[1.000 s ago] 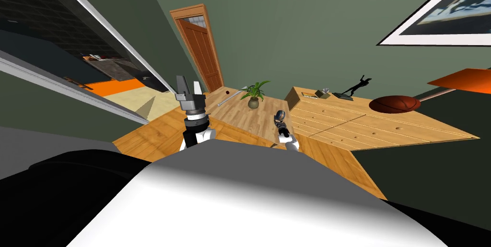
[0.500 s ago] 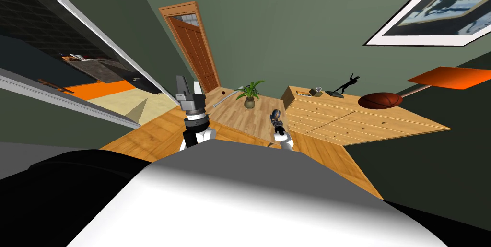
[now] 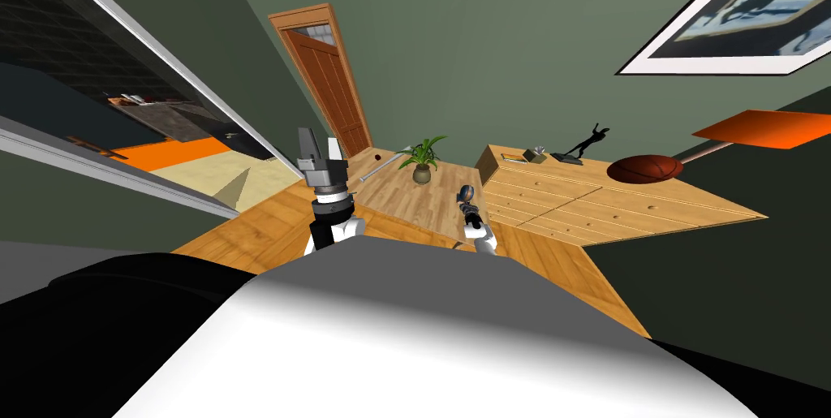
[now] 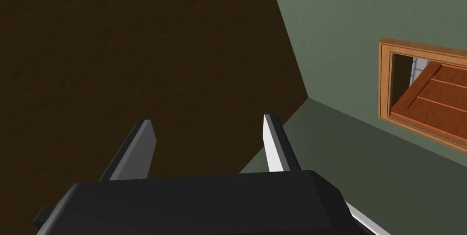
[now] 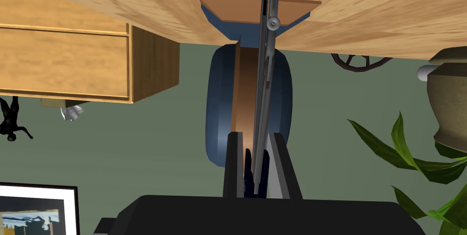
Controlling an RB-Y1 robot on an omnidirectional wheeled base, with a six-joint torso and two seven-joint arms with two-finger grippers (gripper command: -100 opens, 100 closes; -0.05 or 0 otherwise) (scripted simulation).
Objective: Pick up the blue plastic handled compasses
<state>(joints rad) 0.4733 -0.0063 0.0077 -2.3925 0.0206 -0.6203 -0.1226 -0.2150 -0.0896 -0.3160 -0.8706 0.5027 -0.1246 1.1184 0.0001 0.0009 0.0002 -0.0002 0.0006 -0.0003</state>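
Right jaws were clamped on the blue-handled compasses [image 5: 264, 86], lifted just over the tabletop [image 3: 403, 198]; we saw their long axis running straight out from the grip. Left jaws stood open, idle.

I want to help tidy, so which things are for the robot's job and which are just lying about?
For the job: right gripper, shut on the thin grey metal compasses with a dark blue handle.
Just lying about: green potted plant, round brown basketball, black figurine, open left gripper.
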